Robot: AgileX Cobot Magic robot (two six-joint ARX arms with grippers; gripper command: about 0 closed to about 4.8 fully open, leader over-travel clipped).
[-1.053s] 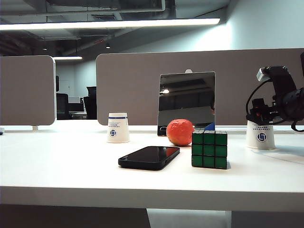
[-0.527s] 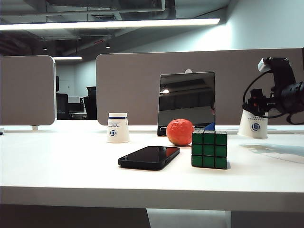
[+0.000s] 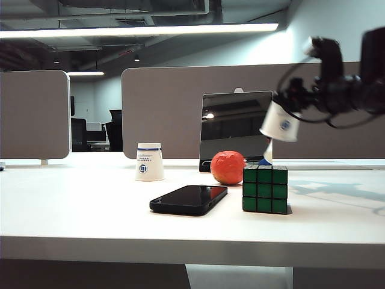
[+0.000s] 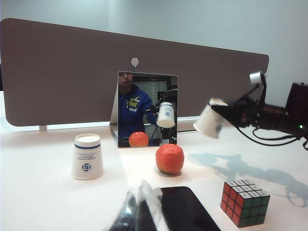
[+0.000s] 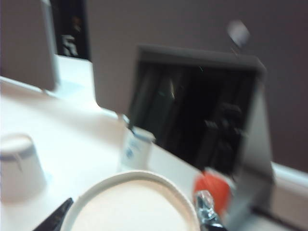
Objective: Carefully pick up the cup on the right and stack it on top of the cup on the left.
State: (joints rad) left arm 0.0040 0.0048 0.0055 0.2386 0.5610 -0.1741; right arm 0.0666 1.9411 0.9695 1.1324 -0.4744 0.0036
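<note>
**A:** How far along does the stacking look?

**B:** About midway, I'd judge. The right gripper [image 3: 293,114] is clamped on the right-hand paper cup [image 3: 280,123] and holds it tilted, upside down, well clear of the table [image 3: 90,211], above the Rubik's cube [image 3: 264,189]. So the pick-up is done. What remains is carrying it across to the left-hand paper cup [image 3: 150,161], squaring it up and lowering it on.

**A:** And the target cup?

**B:** It stands upturned on its rim near the back of the table, well apart from the carried cup, with nothing on it. The right wrist view is blurred, but the rim of the held cup fills its lower part between the two fingers.

**A:** The other arm?

**B:** The left gripper [image 4: 137,211] sits raised at the near edge, away from everything. Only a blurred tip shows in its own view, but it is clenched shut on nothing.

**A:** What lies along the route?

**B:** An orange-red ball [image 3: 228,167], a black smartphone [image 3: 189,199] lying flat, and a mirror [image 3: 236,129] propped against the partition [image 3: 168,108]. The cup rides higher than the ball and the cube, so the path looks passable.

**A:** The room?

**B:** A white, smooth tabletop, grey desk dividers behind, a dim office with a ceiling light strip [image 3: 138,31] beyond.
</note>
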